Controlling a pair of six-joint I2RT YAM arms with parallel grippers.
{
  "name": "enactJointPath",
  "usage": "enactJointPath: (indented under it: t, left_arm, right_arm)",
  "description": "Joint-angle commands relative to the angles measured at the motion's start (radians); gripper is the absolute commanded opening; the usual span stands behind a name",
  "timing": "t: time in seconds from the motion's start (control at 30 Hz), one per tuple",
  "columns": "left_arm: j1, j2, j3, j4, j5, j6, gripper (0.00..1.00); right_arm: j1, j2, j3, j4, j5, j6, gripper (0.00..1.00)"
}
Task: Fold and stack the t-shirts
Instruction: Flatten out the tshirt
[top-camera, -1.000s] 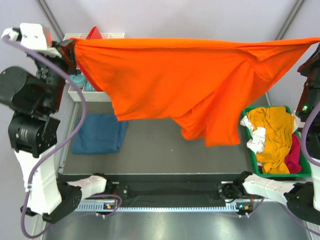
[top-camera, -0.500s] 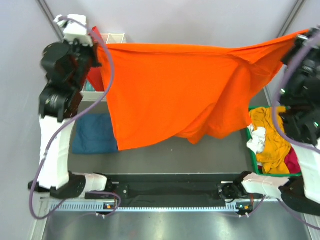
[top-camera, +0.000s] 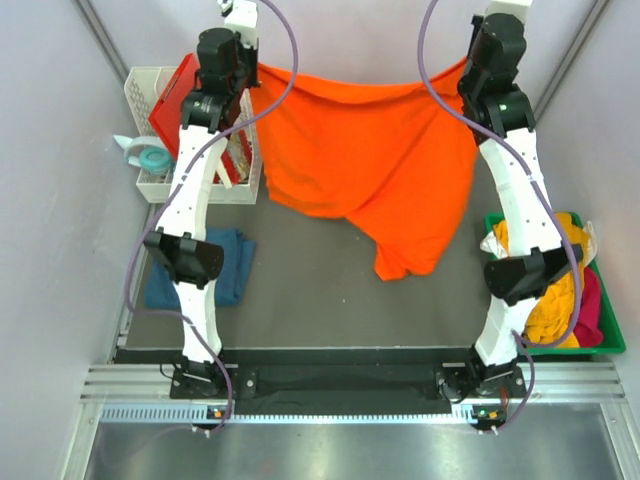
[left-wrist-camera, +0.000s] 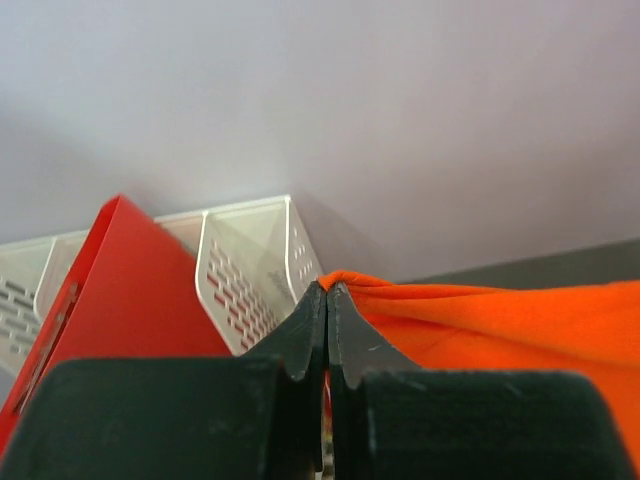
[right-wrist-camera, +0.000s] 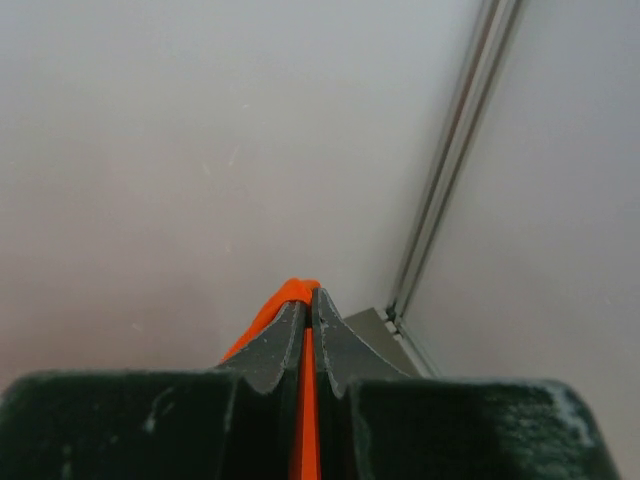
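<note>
Okay, my left fingers (left-wrist-camera: 303, 335) and right fingers (right-wrist-camera: 278, 350) clamp the top edge of the orange shirt (top-camera: 370, 160), held apart to spread it for folding.

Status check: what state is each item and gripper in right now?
orange t-shirt: unfolded, stretched between both grippers
left gripper: shut on orange t-shirt
right gripper: shut on orange t-shirt
blue t-shirt: folded, lying flat
remaining t-shirts: crumpled in green bin

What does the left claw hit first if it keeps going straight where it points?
Probably the grey back wall. The left claw, shut on the orange t-shirt, points just right of the corner of the white basket, with nothing else ahead. Distance to the wall is unclear.
</note>
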Motion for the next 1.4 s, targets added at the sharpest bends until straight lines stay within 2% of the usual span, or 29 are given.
enactJointPath:
  t: [0.0,0.13,0.3,0.33,0.43,0.47,0.5,0.57,0.6,0.7,0.77,0.9,1.03,1.13,1.37]
  left_arm:
    - [0.005,0.047,0.139,0.216,-0.018,0.047,0.0]
    - [-0.004,0.038,0.129,0.362,-0.026,0.076,0.0]
    - [-0.006,0.024,0.076,0.384,-0.039,0.029,0.0]
    - [-0.006,0.018,0.024,0.384,-0.041,0.02,0.0]
    - [0.003,-0.024,-0.157,0.41,-0.062,-0.02,0.0]
    - [0.003,-0.05,-0.212,0.419,-0.065,-0.026,0.0]
    - [0.005,-0.067,-0.334,0.428,-0.061,-0.037,0.0]
    - [0.002,-0.123,-0.468,0.442,-0.038,-0.036,0.0]
    - [0.002,-0.143,-0.596,0.454,-0.035,-0.039,0.0]
    - [0.0,-0.226,-0.801,0.442,-0.019,-0.04,0.0]
    - [0.0,-0.3,-0.886,0.424,0.002,-0.033,0.0]
    - [0.0,-0.395,-1.019,0.283,0.11,-0.019,0.0]
    - [-0.014,-0.438,-1.046,0.059,0.187,0.003,0.0]
    - [-0.024,-0.456,-1.059,-0.05,0.224,0.024,0.0]
    - [-0.047,-0.496,-1.121,-0.165,0.257,0.046,0.0]
  right_arm:
    - [-0.055,-0.009,0.169,0.097,-0.131,0.088,0.0]
    - [-0.066,-0.046,0.188,0.12,-0.17,0.09,0.0]
    - [-0.063,-0.115,0.099,0.126,-0.15,0.056,0.0]
    - [-0.065,-0.129,0.071,0.125,-0.145,0.056,0.0]
    - [-0.052,-0.188,-0.135,0.181,-0.11,0.064,0.0]
    - [-0.046,-0.218,-0.333,0.224,-0.101,0.064,0.0]
    - [-0.043,-0.245,-0.426,0.294,-0.096,0.076,0.0]
    - [-0.042,-0.308,-0.647,0.319,-0.09,0.139,0.0]
    - [-0.039,-0.324,-0.71,0.33,-0.09,0.188,0.0]
    - [-0.01,-0.399,-0.924,0.329,-0.073,0.265,0.0]
    - [0.023,-0.431,-1.044,0.319,-0.05,0.297,0.0]
    - [0.137,-0.491,-1.165,0.211,0.016,0.364,0.0]
    - [0.216,-0.494,-1.222,0.068,0.042,0.479,0.0]
    - [0.267,-0.514,-1.266,-0.032,0.083,0.582,0.0]
    - [0.336,-0.584,-1.349,-0.237,0.1,0.78,0.0]
